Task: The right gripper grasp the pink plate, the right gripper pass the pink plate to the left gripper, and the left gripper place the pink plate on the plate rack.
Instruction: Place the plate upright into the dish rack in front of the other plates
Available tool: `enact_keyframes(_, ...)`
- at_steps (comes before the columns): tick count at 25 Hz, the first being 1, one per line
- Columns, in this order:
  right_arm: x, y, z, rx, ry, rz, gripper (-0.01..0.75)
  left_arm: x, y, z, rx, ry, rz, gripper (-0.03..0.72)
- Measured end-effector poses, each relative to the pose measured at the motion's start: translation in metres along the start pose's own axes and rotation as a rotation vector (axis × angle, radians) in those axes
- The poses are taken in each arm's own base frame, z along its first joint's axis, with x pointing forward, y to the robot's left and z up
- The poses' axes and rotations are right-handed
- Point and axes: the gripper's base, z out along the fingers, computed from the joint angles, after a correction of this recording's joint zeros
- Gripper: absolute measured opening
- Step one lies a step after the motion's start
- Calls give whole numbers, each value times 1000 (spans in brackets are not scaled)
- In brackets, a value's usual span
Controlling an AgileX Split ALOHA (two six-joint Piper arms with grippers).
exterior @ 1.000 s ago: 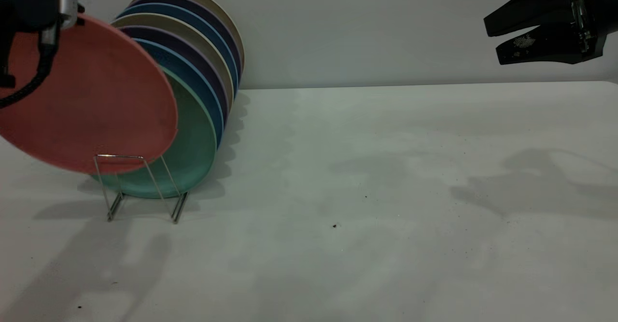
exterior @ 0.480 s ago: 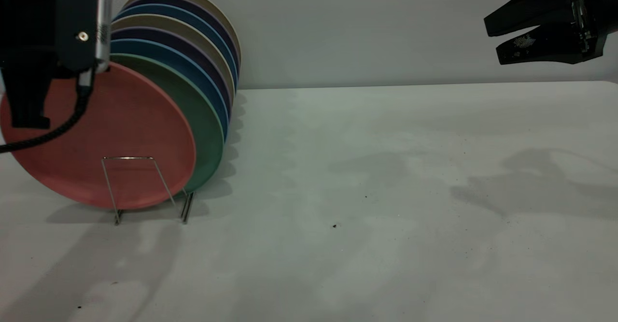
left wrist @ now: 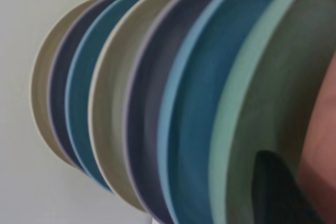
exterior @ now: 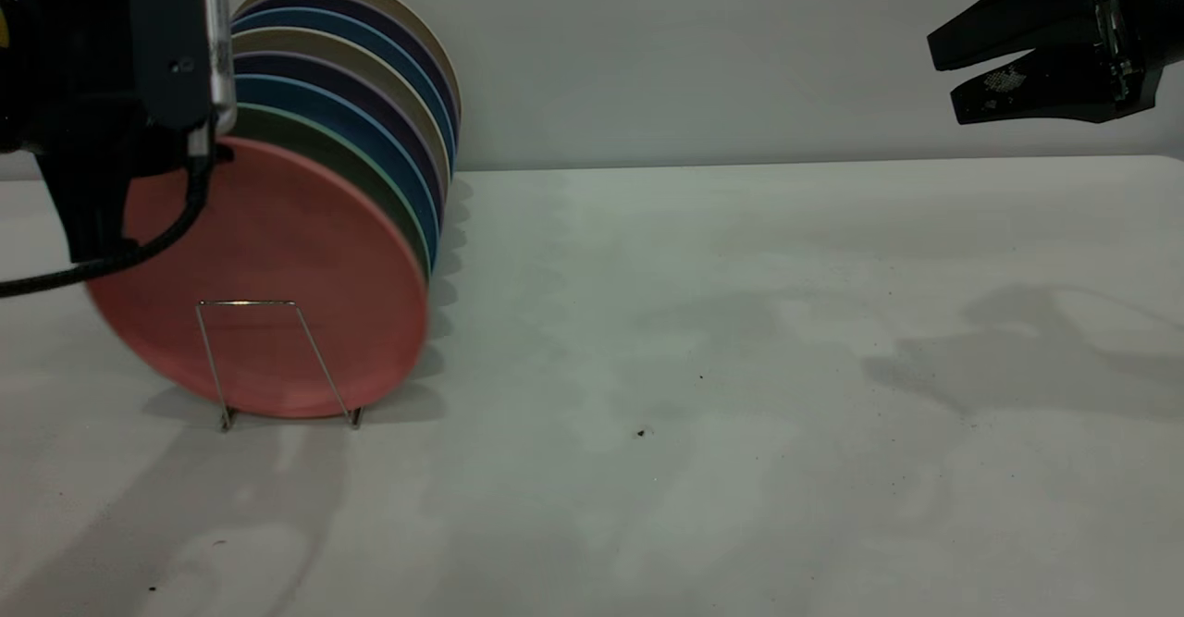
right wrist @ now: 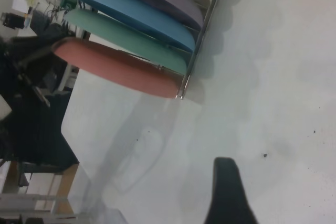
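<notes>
The pink plate [exterior: 277, 265] stands on edge in the front slot of the plate rack [exterior: 248, 302], behind its front wire loop, leaning against the green plate [exterior: 310, 141]. My left gripper [exterior: 92, 238] is at the plate's upper left rim and is shut on it. In the left wrist view one black finger [left wrist: 275, 192] sits between the green plate [left wrist: 273, 103] and the pink plate [left wrist: 323, 145]. My right gripper [exterior: 942, 80] hangs open and empty high at the far right. The right wrist view shows the pink plate [right wrist: 115, 69], the rack's rail [right wrist: 203, 35] and one finger [right wrist: 228, 192].
Several more plates [exterior: 388, 71], blue, purple and beige, fill the rack's slots behind the green one. The white table [exterior: 721, 321] stretches from the rack to the right. A black cable [exterior: 55, 275] loops from the left arm in front of the pink plate.
The left gripper has lowered the pink plate into the front slot and shifted it right. The plate now stands upright against the green plate. The right arm has not moved.
</notes>
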Motion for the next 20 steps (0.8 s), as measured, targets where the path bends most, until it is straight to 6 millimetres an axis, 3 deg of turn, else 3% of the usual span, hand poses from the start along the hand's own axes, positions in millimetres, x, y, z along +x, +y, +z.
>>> enact_keyframes(4,0,0,0,0,0,0,531,-1,1,0,-16,-10,-32,376)
enact_keyframes(7,0,0,0,0,1,0,531,-1,2,0,-18,-12,-35,437)
enact_keyframes(13,0,0,0,0,1,0,531,-2,5,-4,-33,-15,-34,453)
enact_keyframes(20,-1,0,0,-3,-8,4,531,0,13,-29,1,55,-157,454)
